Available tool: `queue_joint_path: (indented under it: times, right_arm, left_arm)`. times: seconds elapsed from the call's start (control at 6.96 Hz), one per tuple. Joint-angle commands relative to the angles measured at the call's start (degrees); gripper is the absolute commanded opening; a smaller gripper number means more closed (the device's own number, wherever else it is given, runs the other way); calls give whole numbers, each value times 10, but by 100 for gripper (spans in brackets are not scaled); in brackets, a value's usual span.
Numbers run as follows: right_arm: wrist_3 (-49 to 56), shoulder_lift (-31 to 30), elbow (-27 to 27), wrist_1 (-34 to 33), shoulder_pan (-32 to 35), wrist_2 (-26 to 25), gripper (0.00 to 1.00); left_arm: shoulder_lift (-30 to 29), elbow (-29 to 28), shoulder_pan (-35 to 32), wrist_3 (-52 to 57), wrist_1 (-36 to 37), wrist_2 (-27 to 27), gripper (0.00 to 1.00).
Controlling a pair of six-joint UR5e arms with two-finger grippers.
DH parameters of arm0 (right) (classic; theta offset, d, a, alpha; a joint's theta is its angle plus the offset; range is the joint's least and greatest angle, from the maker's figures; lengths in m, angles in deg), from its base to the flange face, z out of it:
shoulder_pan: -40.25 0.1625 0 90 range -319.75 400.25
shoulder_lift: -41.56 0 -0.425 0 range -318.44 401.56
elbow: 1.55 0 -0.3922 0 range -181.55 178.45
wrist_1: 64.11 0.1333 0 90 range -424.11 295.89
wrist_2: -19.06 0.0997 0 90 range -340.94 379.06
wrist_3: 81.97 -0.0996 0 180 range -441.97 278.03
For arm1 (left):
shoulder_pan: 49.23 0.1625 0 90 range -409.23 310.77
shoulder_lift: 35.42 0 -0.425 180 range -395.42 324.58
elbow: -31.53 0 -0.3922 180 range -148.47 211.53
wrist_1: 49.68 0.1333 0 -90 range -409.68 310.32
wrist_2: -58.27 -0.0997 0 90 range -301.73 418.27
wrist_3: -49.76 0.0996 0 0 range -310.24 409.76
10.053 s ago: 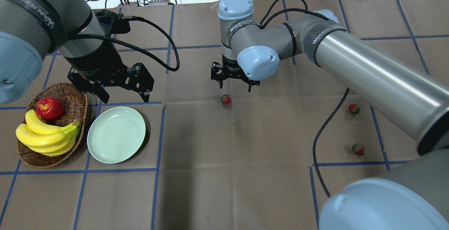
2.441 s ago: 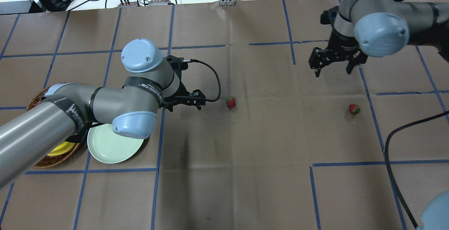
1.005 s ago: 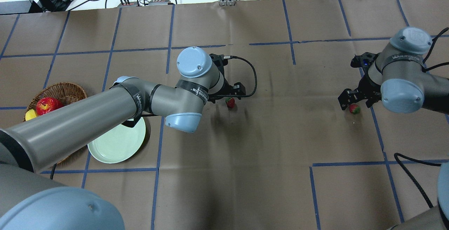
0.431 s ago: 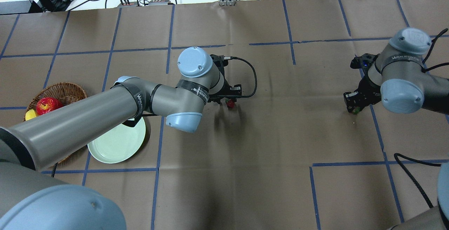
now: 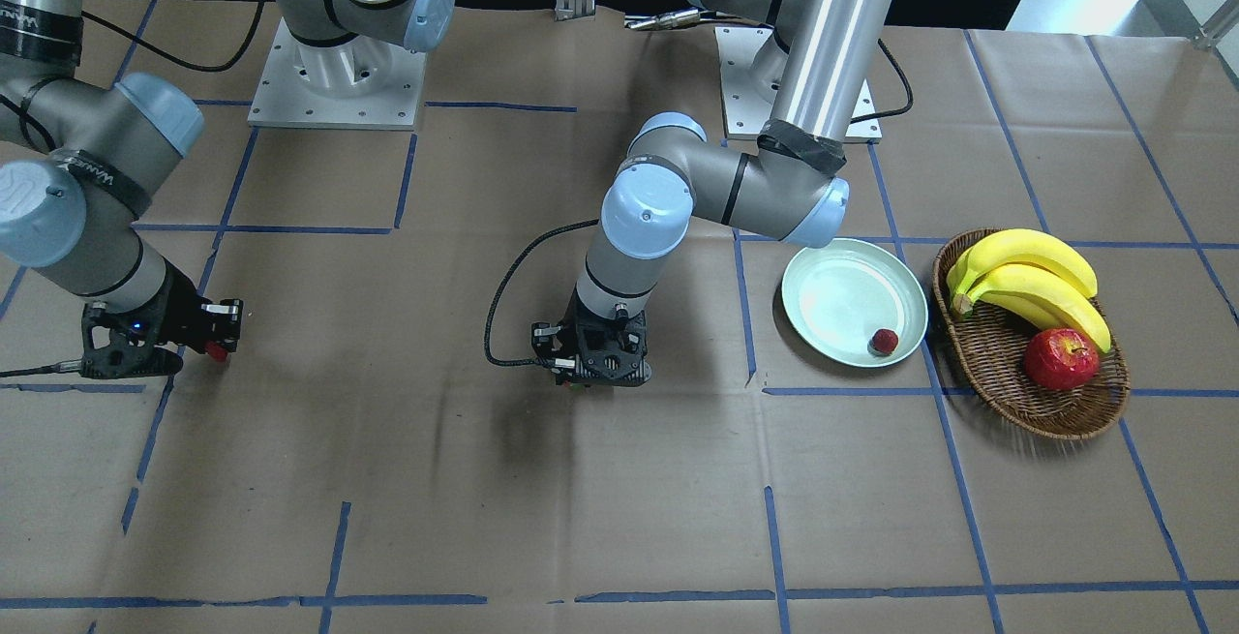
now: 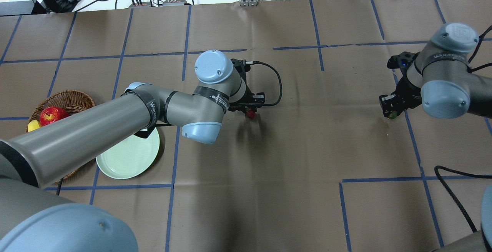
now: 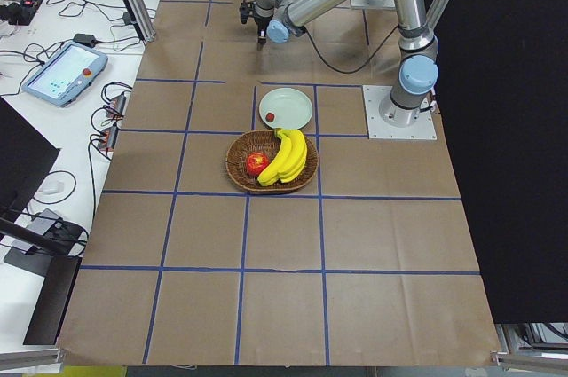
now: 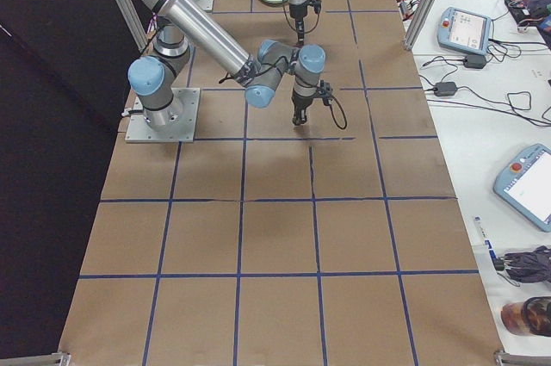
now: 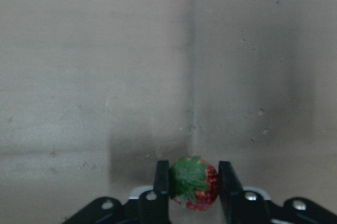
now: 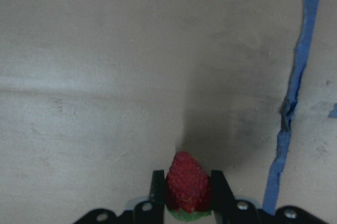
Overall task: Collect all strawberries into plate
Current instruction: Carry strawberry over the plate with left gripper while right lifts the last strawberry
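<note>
Front-facing exterior view: 1 strawberry [image 5: 883, 341] already lies in plate [image 5: 832, 271], by its rim. Left gripper [image 5: 581, 377], near plate, pinches 2nd berry [image 9: 195, 184]; right gripper [image 5: 215, 348], well apart from plate, pinches 3rd berry [image 10: 187, 182]. Approx 1/3 done imo; both held berries yet to reach plate + get released

A wicker basket [image 5: 992, 363] holds bananas [image 5: 1026, 276] and an apple [image 5: 1061, 359].
</note>
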Motion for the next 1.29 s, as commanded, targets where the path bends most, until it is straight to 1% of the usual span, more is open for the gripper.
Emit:
queue_joint_path:
  times: [0.0, 0.14, 0.29, 0.43, 0.57, 0.72, 0.86, 1.01, 1.15]
  right_arm:
    - [-7, -10, -101, 136, 7, 1, 12]
    - [-13, -6, -131, 163, 23, -1, 12]
    - [-52, -6, -135, 163, 47, 0, 12]
    - [-100, -4, -135, 163, 81, 1, 12]
    - [-167, -3, -139, 162, 140, 1, 12]
    - [-265, 10, -141, 156, 205, 9, 12]
    - [-333, 31, -163, 155, 270, 11, 12]
    - [-396, 65, -196, 155, 326, 20, 12]
    - [-460, 109, -232, 149, 377, 38, 12]
  left_arm:
    - [40, 5, 9, 22, -43, -7, 0]
    - [84, 9, 32, 99, -116, -87, 0]
    - [132, 14, 63, 196, -192, -161, 0]
    - [173, 37, 108, 249, -234, -181, 0]
    - [206, 93, 164, 329, -226, -204, 0]
    - [228, 147, 222, 396, -190, -214, 0]
    - [224, 186, 275, 455, -149, -214, 1]
    - [215, 212, 310, 484, -114, -212, 2]
    - [210, 222, 319, 489, -101, -213, 32]
